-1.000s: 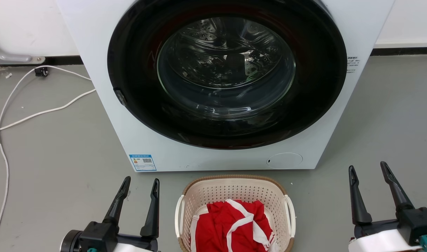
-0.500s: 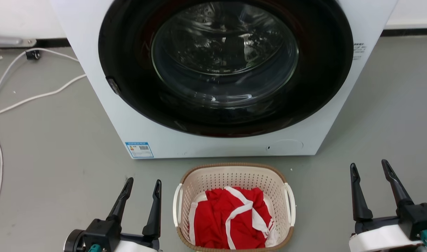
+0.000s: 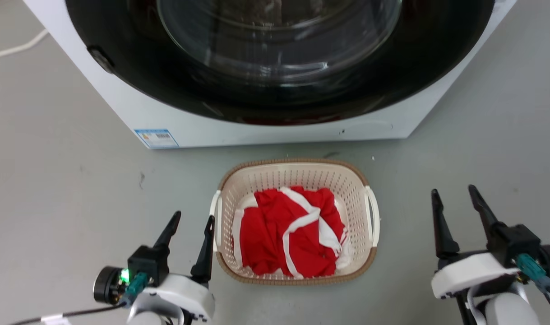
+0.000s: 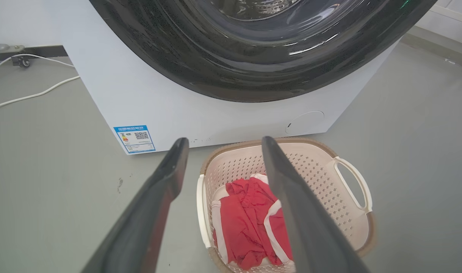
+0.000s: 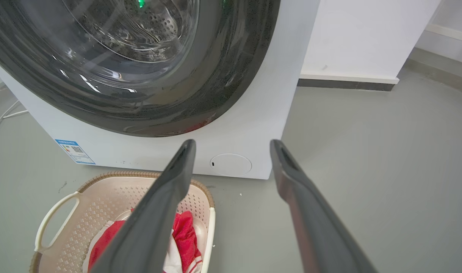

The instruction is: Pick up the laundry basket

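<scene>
Between two spread, empty pincers, laundry basket: just beside left pincer (handle nearest), well apart from right pincer.

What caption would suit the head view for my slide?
Open left hand and right hand flank the laundry basket before the washing machine.

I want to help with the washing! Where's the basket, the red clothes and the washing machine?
laundry basket (image 3: 297,178): head view, on its far holey wall.
red clothes (image 3: 265,230): head view, on the red cloth left of the white stripe.
washing machine (image 3: 256,134): head view, on the white front panel under the door.
</scene>
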{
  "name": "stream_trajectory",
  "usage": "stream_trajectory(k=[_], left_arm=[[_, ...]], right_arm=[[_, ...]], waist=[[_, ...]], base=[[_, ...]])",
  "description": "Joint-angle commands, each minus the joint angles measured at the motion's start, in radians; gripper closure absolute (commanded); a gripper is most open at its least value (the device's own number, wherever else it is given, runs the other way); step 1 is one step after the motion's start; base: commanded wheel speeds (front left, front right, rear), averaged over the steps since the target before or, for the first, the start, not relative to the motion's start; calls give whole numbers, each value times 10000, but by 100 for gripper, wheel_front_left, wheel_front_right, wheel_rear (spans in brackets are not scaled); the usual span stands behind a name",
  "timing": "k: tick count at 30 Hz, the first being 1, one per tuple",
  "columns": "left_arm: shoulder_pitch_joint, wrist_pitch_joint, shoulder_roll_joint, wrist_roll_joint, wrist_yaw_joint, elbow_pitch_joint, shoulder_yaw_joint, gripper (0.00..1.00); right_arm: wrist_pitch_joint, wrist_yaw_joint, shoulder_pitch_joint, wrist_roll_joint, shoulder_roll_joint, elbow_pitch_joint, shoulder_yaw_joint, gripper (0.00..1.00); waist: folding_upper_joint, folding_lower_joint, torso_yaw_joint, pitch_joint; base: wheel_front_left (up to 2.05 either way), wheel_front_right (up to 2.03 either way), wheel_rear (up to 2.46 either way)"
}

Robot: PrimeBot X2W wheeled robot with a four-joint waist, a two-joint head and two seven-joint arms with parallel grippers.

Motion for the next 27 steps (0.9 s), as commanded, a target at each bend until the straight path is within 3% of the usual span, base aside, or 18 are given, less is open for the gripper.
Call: stream_trajectory(k=[1, 17, 27], left_arm=[[-456, -28, 140, 47, -8, 344, -62, 0], [-4126, -8, 1367, -873, -22, 4378, -1553, 0], [-6341, 1225, 1846, -2074, -24, 6729, -3150, 0]], right_arm=[[-20, -7, -466, -47, 20, 471, 122, 0], [2104, -8, -3915, 1052, 20, 4367, 1213, 0], [3495, -8, -5771, 1399, 15, 6338, 1873, 0]], waist=[[-1, -1, -140, 795], [-1, -1, -554, 3095], [-1, -1, -529, 4023]], base=[[0, 0, 0], [0, 0, 0], [0, 0, 0]])
